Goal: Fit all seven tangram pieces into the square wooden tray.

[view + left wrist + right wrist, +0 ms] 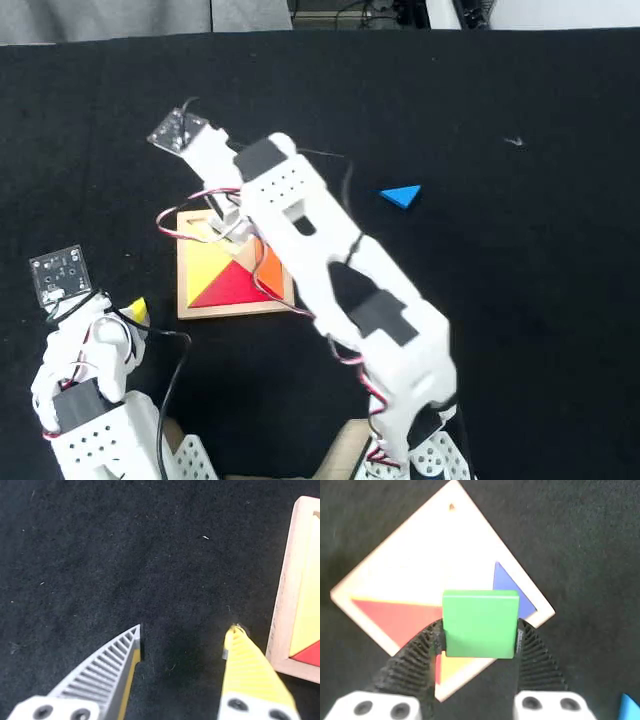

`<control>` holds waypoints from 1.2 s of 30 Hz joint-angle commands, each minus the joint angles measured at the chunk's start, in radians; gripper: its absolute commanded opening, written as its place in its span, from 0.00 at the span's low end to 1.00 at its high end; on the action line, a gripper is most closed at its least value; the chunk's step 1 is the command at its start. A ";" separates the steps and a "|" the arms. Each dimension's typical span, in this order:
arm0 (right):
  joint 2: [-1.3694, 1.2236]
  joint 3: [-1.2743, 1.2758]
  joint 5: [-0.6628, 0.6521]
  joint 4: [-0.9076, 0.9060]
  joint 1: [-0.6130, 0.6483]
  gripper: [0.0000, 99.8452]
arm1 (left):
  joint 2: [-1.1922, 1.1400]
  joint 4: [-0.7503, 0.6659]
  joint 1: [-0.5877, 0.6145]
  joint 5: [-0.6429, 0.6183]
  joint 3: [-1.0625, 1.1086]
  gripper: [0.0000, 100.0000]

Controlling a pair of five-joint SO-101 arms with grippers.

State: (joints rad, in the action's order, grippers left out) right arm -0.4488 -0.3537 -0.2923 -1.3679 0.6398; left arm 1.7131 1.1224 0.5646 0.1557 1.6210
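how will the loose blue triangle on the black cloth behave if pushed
Lying flat, the blue triangle should slide, not roll or tip. It looks a solid, stiff block. The black cloth may drag, so an off-centre push could spin it.

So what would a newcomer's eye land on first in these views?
First, the green square clamped in the right gripper, held over the partly filled wooden tray. Next, the lone blue triangle out on the black table, well apart from the tray. The left gripper sits open and empty just beside the tray's edge.
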 commanded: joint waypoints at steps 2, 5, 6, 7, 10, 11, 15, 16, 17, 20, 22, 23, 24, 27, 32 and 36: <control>-0.088 -0.151 0.095 0.000 0.031 0.10 | 0.009 -0.005 0.005 0.006 -0.024 0.27; -0.148 -0.183 0.104 0.000 0.029 0.10 | 0.009 -0.005 0.004 0.006 -0.024 0.27; -0.165 -0.188 0.104 0.000 0.029 0.10 | 0.009 -0.005 0.004 0.006 -0.024 0.27; -0.179 -0.189 0.104 0.000 0.029 0.10 | 0.009 -0.005 0.004 0.006 -0.024 0.27; -0.206 -0.189 0.106 0.002 0.035 0.10 | 0.009 -0.005 0.004 0.006 -0.024 0.27; -0.213 -0.189 0.106 0.003 0.035 0.10 | 0.009 -0.005 0.004 0.006 -0.024 0.27; -0.217 -0.185 0.135 -0.002 0.029 0.10 | 0.009 -0.005 0.004 0.006 -0.024 0.27; -0.217 -0.180 0.133 -0.003 0.032 0.11 | 0.009 -0.005 0.004 0.006 -0.024 0.27; -0.219 -0.177 0.135 -0.005 0.035 0.12 | 0.009 -0.005 0.004 0.006 -0.024 0.27; -0.219 -0.177 0.138 -0.014 0.048 0.19 | 0.009 -0.005 0.004 0.006 -0.024 0.27; -0.219 -0.177 0.137 -0.015 0.049 0.23 | 0.009 -0.005 0.004 0.006 -0.024 0.27; -0.219 -0.177 0.133 -0.015 0.051 0.24 | 0.009 -0.005 0.004 0.006 -0.024 0.27; -0.219 -0.177 0.132 -0.015 0.052 0.24 | 0.009 -0.005 0.004 0.006 -0.024 0.27; -0.219 -0.177 0.132 -0.017 0.052 0.24 | 0.009 -0.005 0.004 0.006 -0.024 0.27; -0.216 -0.179 0.132 -0.018 0.048 0.24 | 0.009 -0.005 0.004 0.006 -0.024 0.27; -0.211 -0.213 0.132 -0.017 0.031 0.24 | 0.009 -0.005 0.004 0.006 -0.024 0.27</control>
State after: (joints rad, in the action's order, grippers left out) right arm -0.6836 -0.4856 -0.1649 -1.3786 0.6751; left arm 1.7131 1.1224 0.5646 0.1557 1.6210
